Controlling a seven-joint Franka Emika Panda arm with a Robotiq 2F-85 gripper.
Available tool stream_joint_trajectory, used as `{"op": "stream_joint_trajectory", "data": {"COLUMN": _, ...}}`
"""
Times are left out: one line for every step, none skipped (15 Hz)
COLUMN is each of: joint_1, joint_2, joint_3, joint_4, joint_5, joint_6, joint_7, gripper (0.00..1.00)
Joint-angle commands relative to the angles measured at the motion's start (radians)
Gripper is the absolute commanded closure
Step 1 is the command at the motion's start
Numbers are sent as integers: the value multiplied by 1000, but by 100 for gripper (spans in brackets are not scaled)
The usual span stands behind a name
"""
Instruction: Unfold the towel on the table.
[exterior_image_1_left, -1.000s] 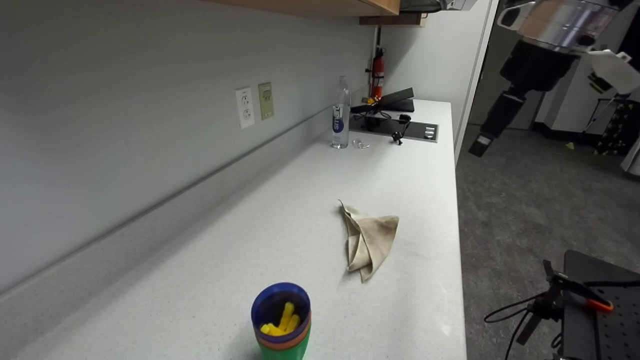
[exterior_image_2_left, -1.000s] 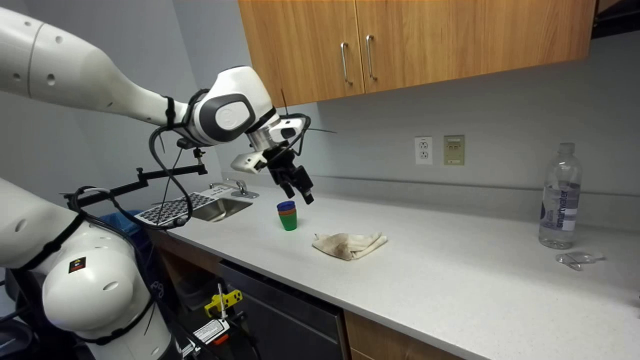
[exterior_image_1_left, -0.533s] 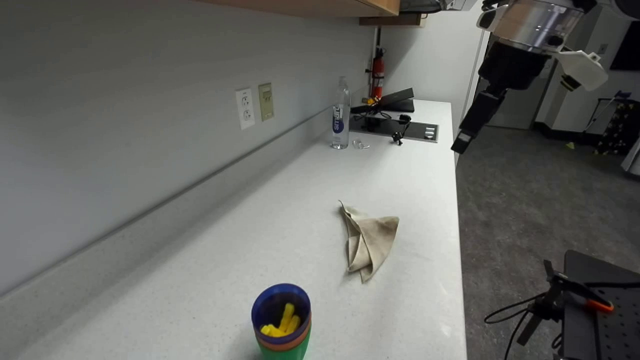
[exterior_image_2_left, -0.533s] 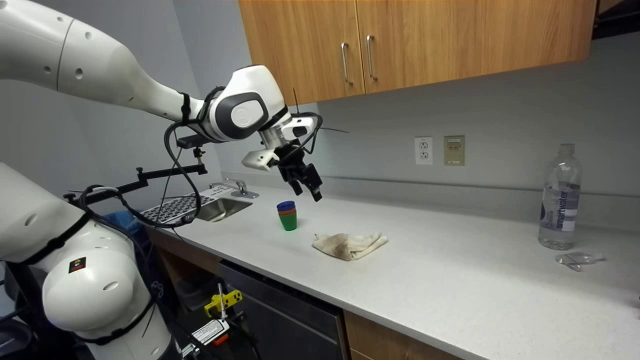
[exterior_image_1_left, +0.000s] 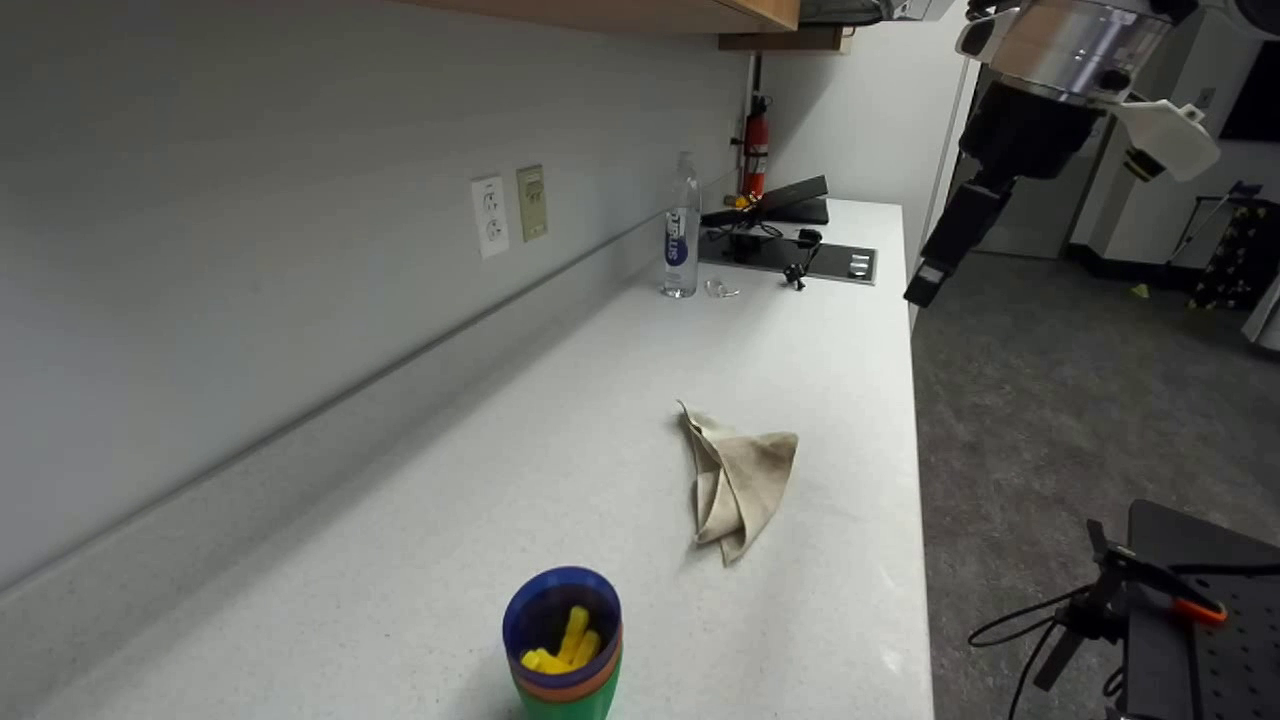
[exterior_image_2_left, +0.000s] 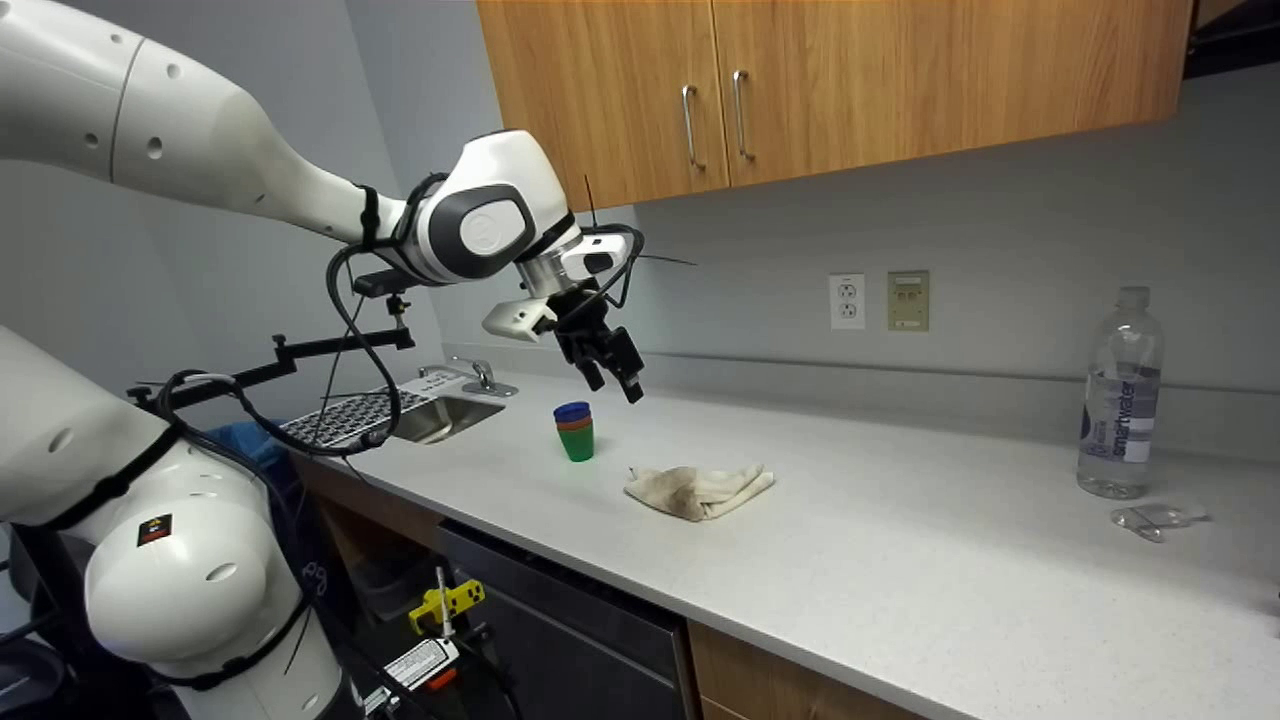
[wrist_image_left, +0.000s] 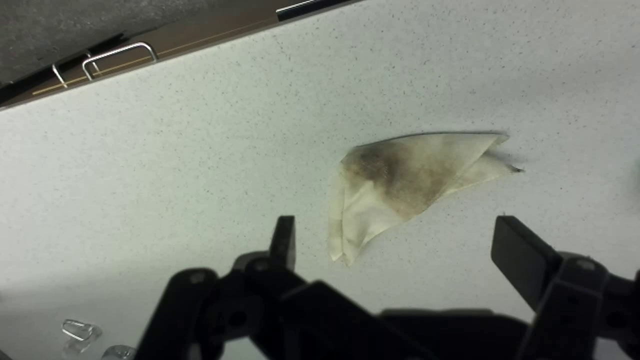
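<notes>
Folded towel (wrist_image_left: 405, 175), room between it and counter edge (exterior_image_1_left: 911, 480), claw (wrist_image_left: 397, 242) higher up, gaping wide

The towel (wrist_image_left: 407, 175) lies folded over, brown-stained, on the speckled counter (wrist_image_left: 200, 165) — the gripper (wrist_image_left: 397, 242) spread wide in front of it — with a clear object (wrist_image_left: 80, 331) near left, metal handles (wrist_image_left: 118, 51) far left.

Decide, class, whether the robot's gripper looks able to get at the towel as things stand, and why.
Probably yes: the gripper is open, the wrist view shows nothing between it and the towel, and the stacked cups stand apart from it.
</notes>
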Motion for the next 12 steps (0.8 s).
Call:
{"op": "stream_joint_trajectory", "data": {"joint_1": 28, "joint_2": 53, "joint_3": -21, "joint_4": 39, "joint_5": 38, "joint_6": 3, "joint_7": -47, "gripper": 0}}
{"op": "stream_joint_trajectory", "data": {"joint_1": 35, "joint_2": 82, "joint_3": -24, "joint_4": 57, "joint_5": 47, "joint_6": 11, "joint_7": -58, "gripper": 0}}
{"op": "stream_joint_trajectory", "data": {"joint_1": 42, "joint_2": 103, "joint_3": -24, "joint_4": 71, "joint_5": 53, "joint_6": 17, "joint_7": -64, "gripper": 0}}
{"op": "stream_joint_trajectory", "data": {"joint_1": 50, "joint_2": 114, "joint_3": -20, "joint_4": 90, "joint_5": 62, "joint_6": 10, "joint_7": -68, "gripper": 0}}
{"op": "stream_joint_trajectory", "data": {"joint_1": 54, "joint_2": 140, "joint_3": -12, "joint_4": 109, "joint_5": 67, "joint_6": 17, "joint_7": -65, "gripper": 0}}
{"op": "stream_joint_trajectory", "data": {"joint_1": 64, "joint_2": 169, "joint_3": -8, "joint_4": 134, "joint_5": 78, "joint_6": 20, "joint_7": -68, "gripper": 0}}
{"op": "stream_joint_trajectory", "data": {"joint_1": 72, "joint_2": 196, "joint_3": -3, "joint_4": 154, "joint_5": 85, "joint_6": 29, "joint_7": -66, "gripper": 0}}
{"op": "stream_joint_trajectory", "data": {"joint_1": 81, "joint_2": 224, "joint_3": 1, "joint_4": 175, "joint_5": 95, "joint_6": 39, "joint_7": -67, "gripper": 0}}
{"op": "stream_joint_trajectory", "data": {"joint_1": 90, "joint_2": 258, "joint_3": 4, "joint_4": 198, "joint_5": 106, "joint_6": 56, "joint_7": -71, "gripper": 0}}
{"op": "stream_joint_trajectory", "data": {"joint_1": 98, "joint_2": 288, "joint_3": 6, "joint_4": 219, "joint_5": 118, "joint_6": 73, "joint_7": -81, "gripper": 0}}
{"op": "stream_joint_trajectory", "data": {"joint_1": 106, "joint_2": 323, "joint_3": 8, "joint_4": 241, "joint_5": 131, "joint_6": 96, "joint_7": -90, "gripper": 0}}
{"op": "stream_joint_trajectory", "data": {"joint_1": 110, "joint_2": 354, "joint_3": 11, "joint_4": 260, "joint_5": 140, "joint_6": 115, "joint_7": -98, "gripper": 0}}
